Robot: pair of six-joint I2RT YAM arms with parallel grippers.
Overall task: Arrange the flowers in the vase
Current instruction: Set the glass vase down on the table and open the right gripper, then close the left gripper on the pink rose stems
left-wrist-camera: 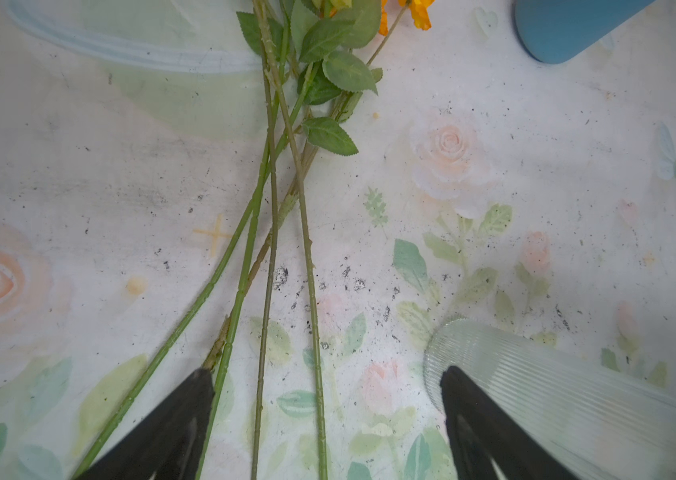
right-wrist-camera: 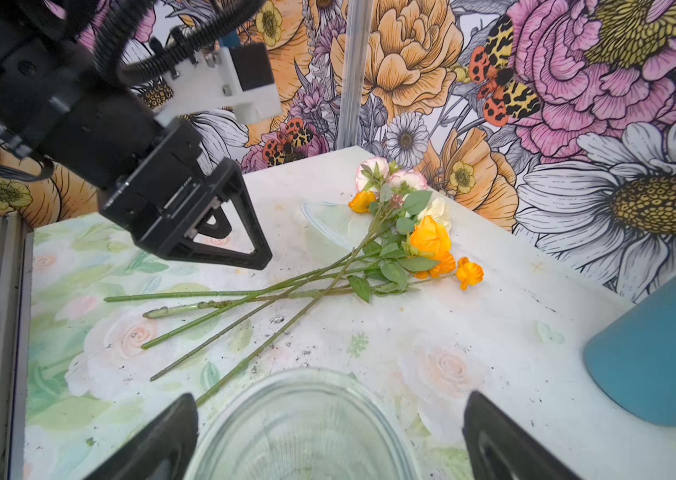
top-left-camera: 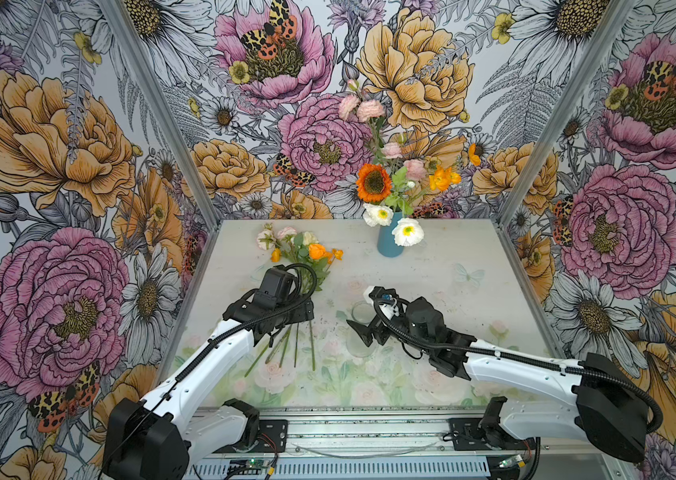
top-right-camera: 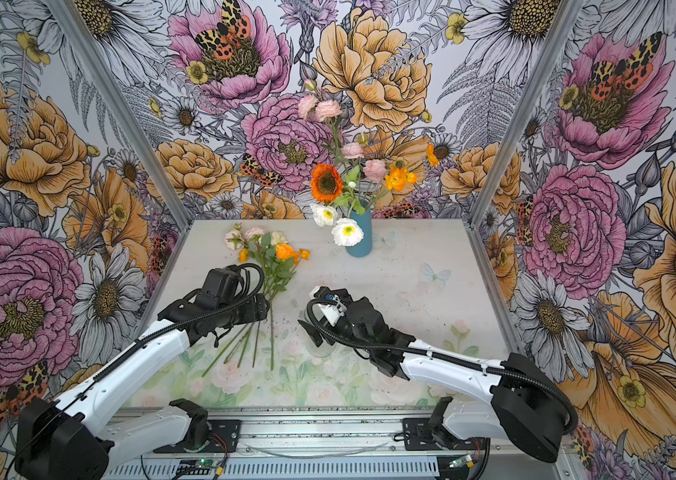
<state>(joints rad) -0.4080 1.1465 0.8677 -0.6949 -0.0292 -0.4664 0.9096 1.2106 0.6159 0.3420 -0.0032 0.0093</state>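
We're at the pick for the next stem: left gripper (left-wrist-camera: 326, 372) hangs wide open and empty over the loose flowers (top-right-camera: 284, 250), which lie in a crossed bunch on the table (top-left-camera: 452, 257) left of the blue vase (top-left-camera: 388, 243), stems (left-wrist-camera: 272, 249) running between its jaws. Right gripper (right-wrist-camera: 330, 397) is wide open too, holding nothing, jaws either side of the empty glass jar (right-wrist-camera: 307, 428) with gaps showing. The vase already carries the sunflower (top-left-camera: 373, 183) and others; next we need to drop where the stems fan apart and close on just one
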